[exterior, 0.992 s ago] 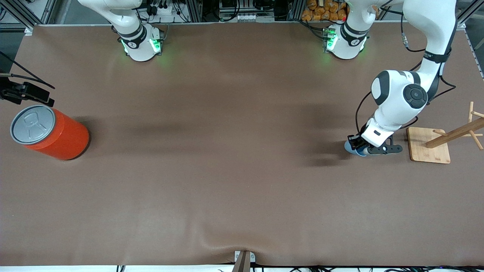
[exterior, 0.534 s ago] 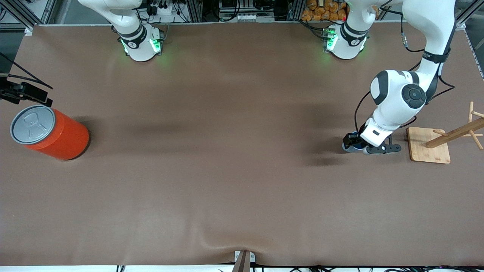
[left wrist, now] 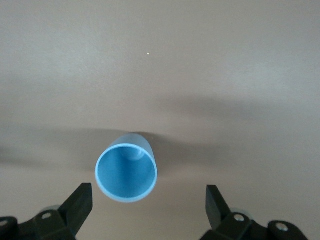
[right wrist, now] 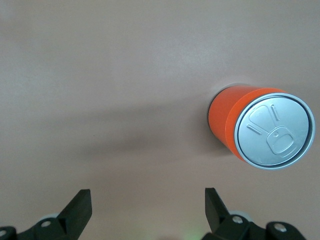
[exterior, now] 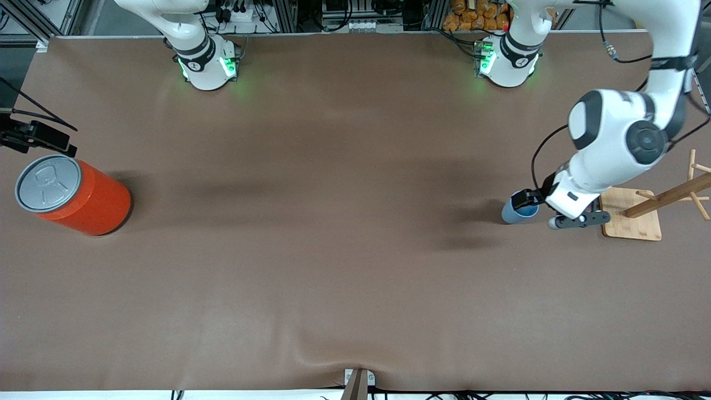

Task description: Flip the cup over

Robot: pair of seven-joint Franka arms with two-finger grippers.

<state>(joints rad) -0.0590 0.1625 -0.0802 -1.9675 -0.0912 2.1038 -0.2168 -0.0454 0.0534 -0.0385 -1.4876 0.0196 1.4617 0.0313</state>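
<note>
The small light-blue cup (exterior: pixel 517 210) stands on the table with its mouth up, near the left arm's end. In the left wrist view the cup (left wrist: pixel 126 172) shows its darker blue inside. My left gripper (exterior: pixel 541 208) hangs just above it, open, with nothing between its fingers (left wrist: pixel 80 202); the cup sits off-centre, closer to one finger. At the right arm's end of the table my right gripper (exterior: pixel 39 138) waits beside the orange can, open and empty in its wrist view (right wrist: pixel 148 200).
A large orange can (exterior: pixel 72 194) with a grey pull-tab lid (right wrist: pixel 274 131) stands at the right arm's end. A wooden stand with pegs on a square base (exterior: pixel 633 222) sits close beside the left gripper, toward the table's edge.
The left gripper has opened, let go of the cup, and risen a little toward the wooden stand. The cup now stands free. The right arm has not moved.
</note>
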